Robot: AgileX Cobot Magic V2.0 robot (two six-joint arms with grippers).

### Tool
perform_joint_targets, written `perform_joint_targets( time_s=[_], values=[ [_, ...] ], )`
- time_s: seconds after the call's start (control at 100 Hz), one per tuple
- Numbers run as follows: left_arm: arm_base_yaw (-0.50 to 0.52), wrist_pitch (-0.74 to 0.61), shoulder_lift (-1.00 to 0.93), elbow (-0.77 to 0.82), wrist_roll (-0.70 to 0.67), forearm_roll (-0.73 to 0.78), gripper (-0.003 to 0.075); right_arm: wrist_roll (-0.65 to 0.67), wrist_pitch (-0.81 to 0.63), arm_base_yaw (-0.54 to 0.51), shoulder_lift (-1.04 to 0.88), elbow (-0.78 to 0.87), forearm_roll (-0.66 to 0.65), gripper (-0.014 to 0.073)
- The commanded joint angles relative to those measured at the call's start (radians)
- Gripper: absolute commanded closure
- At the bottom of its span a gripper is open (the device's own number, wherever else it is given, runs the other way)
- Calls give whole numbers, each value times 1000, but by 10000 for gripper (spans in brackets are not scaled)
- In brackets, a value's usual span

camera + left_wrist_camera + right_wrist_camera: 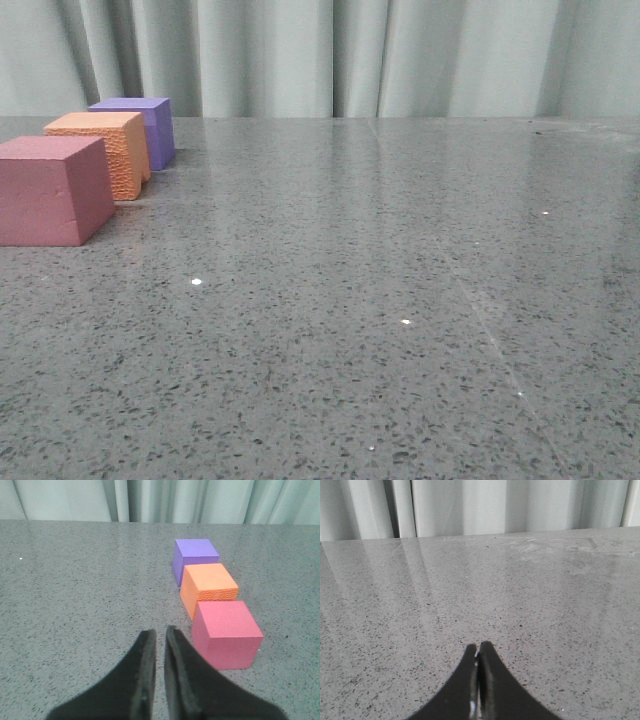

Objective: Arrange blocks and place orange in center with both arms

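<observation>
The orange block (207, 587) is sitting between the purple block (195, 557) and the red block (226, 632), and the nearly closed, empty left gripper (160, 637) is clear of the row, while the right gripper (478, 652) is closed and empty.

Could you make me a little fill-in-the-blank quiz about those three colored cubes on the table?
1. The cube standing between the purple cube and the pinkish-red cube is colored ____.
2. In the front view, the cube farthest from the camera, nearest the curtain, is colored ____.
3. The number of cubes held by the left gripper and the right gripper together is ____.

Missing words: orange; purple; zero
</observation>
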Motion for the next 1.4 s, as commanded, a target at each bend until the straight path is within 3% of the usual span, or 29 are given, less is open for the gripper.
perform_joint_targets(
  time_s=[0.0, 0.96, 1.16, 1.39],
  values=[
    [2, -49, -20, -19, 1, 30, 739, -7, -84, -3, -26, -14, -2, 661],
    [2, -68, -29, -3, 10, 41, 739, -7, -84, -3, -26, -14, -2, 661],
    [21, -217, -56, 93, 174, -11, 739, -7, -84, -3, -26, -14, -2, 661],
    [208, -409, -122, 226, 480, -336, 739, -7, -84, -3, -26, -14, -2, 661]
  ],
)
